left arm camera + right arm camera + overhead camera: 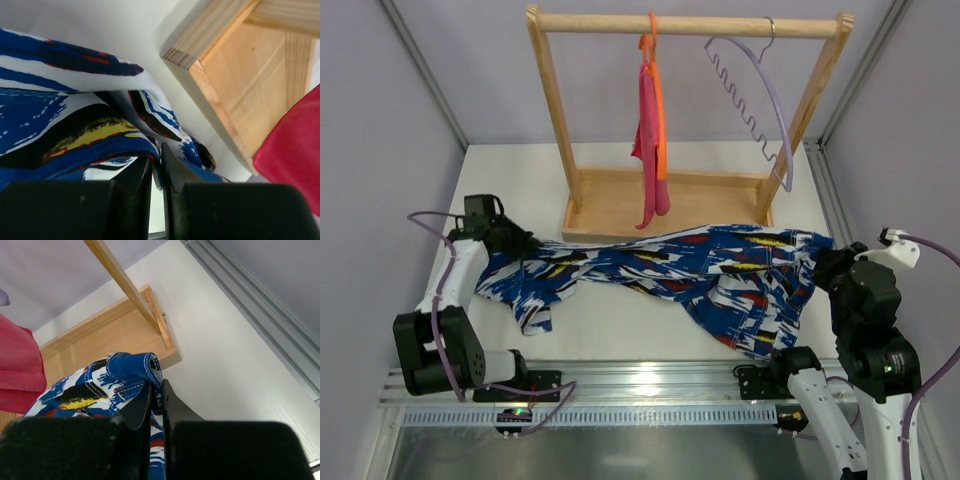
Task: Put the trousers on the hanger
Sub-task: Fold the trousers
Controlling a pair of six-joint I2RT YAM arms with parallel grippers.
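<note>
The trousers [690, 260], printed in blue, white, red and black, lie stretched across the table in front of the wooden rack. My left gripper [525, 243] is shut on their left end. In the left wrist view a fold of the cloth [75, 135] sits pinched between the gripper's [156, 155] tips. My right gripper [823, 265] is shut on the right end. The right wrist view shows the stitched blue waistband [125, 370] caught in that gripper [156, 387]. The lilac hanger [779, 115] hangs bare by its metal hook from the rack's top rail, at the right.
The wooden rack [690, 24] stands at the back, its tray base [610, 200] just behind the trousers. An orange hanger with pink cloth [648, 150] hangs left of the lilac one. The rack base corner [240, 85] is close to my left gripper. Grey walls enclose the table.
</note>
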